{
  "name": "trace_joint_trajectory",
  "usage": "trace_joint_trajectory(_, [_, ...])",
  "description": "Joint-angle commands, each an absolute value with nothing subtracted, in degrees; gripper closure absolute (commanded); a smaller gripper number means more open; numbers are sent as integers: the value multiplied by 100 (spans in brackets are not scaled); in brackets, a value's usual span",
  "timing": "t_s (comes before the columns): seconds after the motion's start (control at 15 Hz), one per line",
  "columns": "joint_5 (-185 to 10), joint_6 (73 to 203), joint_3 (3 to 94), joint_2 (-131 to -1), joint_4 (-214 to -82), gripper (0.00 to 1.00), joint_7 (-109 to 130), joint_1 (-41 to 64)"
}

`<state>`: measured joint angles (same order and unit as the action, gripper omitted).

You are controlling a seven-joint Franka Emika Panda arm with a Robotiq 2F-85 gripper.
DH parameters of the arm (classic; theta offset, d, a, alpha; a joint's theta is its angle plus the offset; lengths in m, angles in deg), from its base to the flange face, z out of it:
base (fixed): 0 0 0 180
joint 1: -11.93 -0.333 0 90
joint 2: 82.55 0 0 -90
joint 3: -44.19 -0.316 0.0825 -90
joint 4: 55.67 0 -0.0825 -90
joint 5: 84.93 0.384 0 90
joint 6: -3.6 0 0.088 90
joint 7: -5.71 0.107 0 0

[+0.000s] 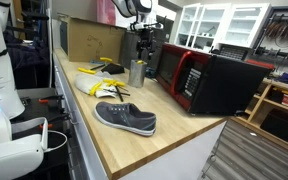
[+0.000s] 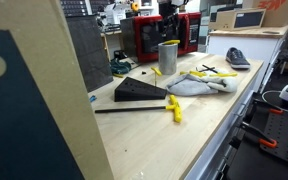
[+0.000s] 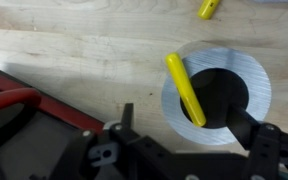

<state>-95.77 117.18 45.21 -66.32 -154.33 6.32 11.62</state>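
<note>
A pale wooden butcher-block worktop (image 1: 180, 122) is running through a workshop. White glass-fronted wall cabinets (image 1: 224, 25) are standing behind it, a dark pegboard of tools (image 1: 284, 35) is hanging beside them, and even light is falling throughout.

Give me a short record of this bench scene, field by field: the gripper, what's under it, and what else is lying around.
surface: wooden countertop
gripper: gripper open, hovering above the metal cup, holding nothing
below gripper: metal cup, upright
in cup: yellow T-handle hex key, leaning against the rim
beside cup: red and black microwave
also on counter: grey shoe, cardboard box, black wedge, loose yellow T-handle hex keys
</note>
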Motion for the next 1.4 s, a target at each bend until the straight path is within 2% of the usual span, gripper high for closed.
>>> trace_joint_trajectory(0.0, [-9649,11807,4433,-6657,-15379,38,369,1076])
trace_joint_trajectory(0.07, [-9633,11828,4403,-6633,-15378,45,326,1063])
trace_joint_trajectory(0.13, [-9637,11883,4381,-6598,-15395,37,255,1045])
trace_joint_trajectory(0.2, [-9649,11909,4367,-6577,-15401,22,207,1028])
trace_joint_trajectory(0.27, [-9679,11956,4351,-6540,-15411,12,127,1023])
trace_joint_trajectory(0.33, [-9722,11946,4351,-6506,-15391,11,95,1010])
trace_joint_trajectory(0.4, [-9750,11962,4350,-6463,-15381,4,29,1008])
trace_joint_trajectory(0.53, [-9817,11970,4364,-6407,-15376,0,-41,1007])
trace_joint_trajectory(0.6, [-9864,11965,4370,-6380,-15376,21,-57,1010])
trace_joint_trajectory(0.67, [-9892,11945,4375,-6362,-15378,29,-64,1013])
trace_joint_trajectory(0.73, [-9917,11903,4382,-6371,-15386,30,-73,1013])
trace_joint_trajectory(0.8, [-9929,11871,4386,-6378,-15393,36,-109,1016])
trace_joint_trajectory(1.33, [-10009,11658,4445,-6397,-15413,98,-199,1092])
